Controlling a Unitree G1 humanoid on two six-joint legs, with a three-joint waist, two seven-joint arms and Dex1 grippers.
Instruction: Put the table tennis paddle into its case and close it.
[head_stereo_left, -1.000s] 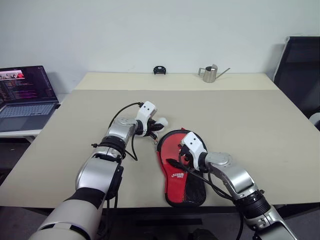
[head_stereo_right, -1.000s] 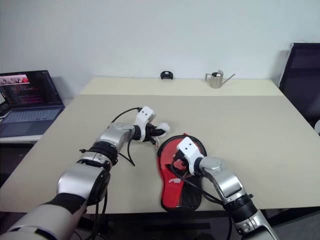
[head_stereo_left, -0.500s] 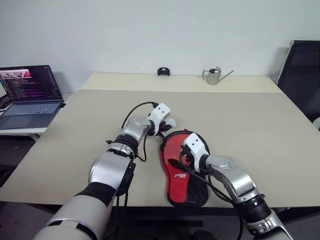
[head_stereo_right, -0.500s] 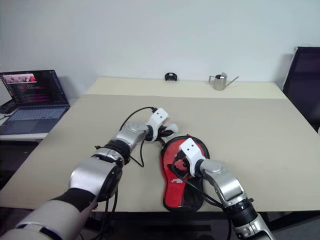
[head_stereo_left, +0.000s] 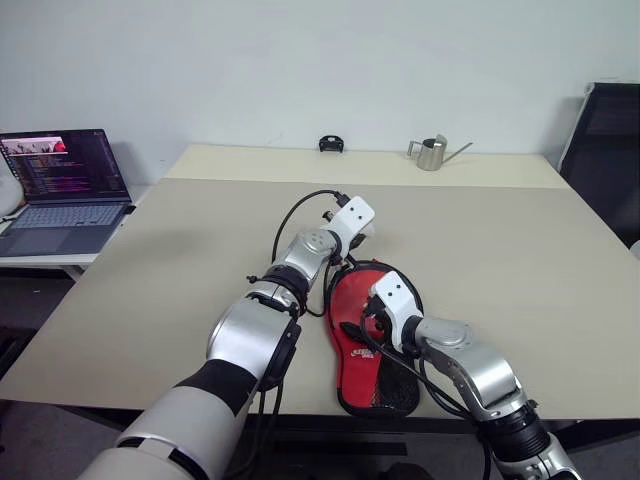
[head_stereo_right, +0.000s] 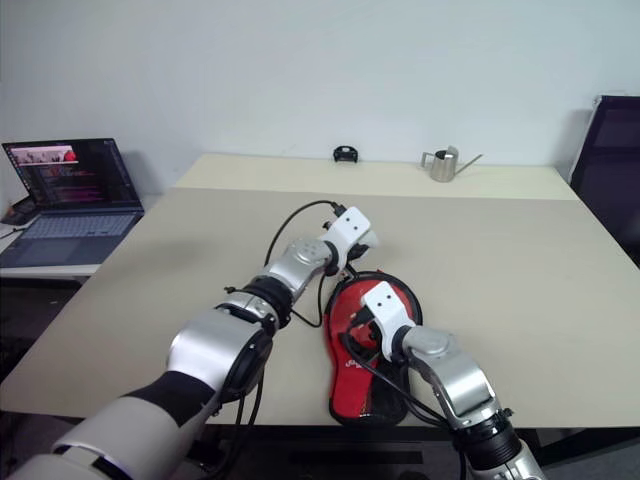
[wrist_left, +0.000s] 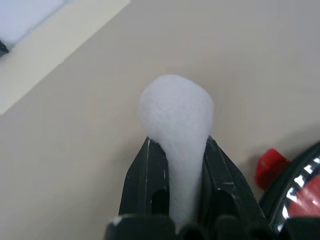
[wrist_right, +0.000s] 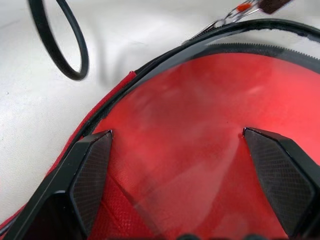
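the case (head_stereo_left: 372, 335) lies red side up on the beige table (head_stereo_left: 520, 250), at lower centre of the left eye view, its round head toward the table's middle and its narrow mesh end at the near edge. the left gripper (head_stereo_left: 358, 236) sits just above the case's round head, reaching in from the lower left of the frame; in the left wrist view its black fingers (wrist_left: 146, 186) are clenched on a white foam pad (wrist_left: 177, 125), with a small red tab (wrist_left: 269, 166) and the case's black rim beside them. the right gripper (wrist_right: 182, 150) hovers over the red face of the case, jaws released and spread wide, holding nothing; a metal zip pull (wrist_right: 235, 12) lies at the upper rim in the right wrist view. whether the paddle is inside the case cannot be told. along the far edge stand a small metal watering can (head_stereo_left: 432, 152) and a black object (head_stereo_left: 331, 144); a laptop (head_stereo_left: 60, 185) is at upper left.
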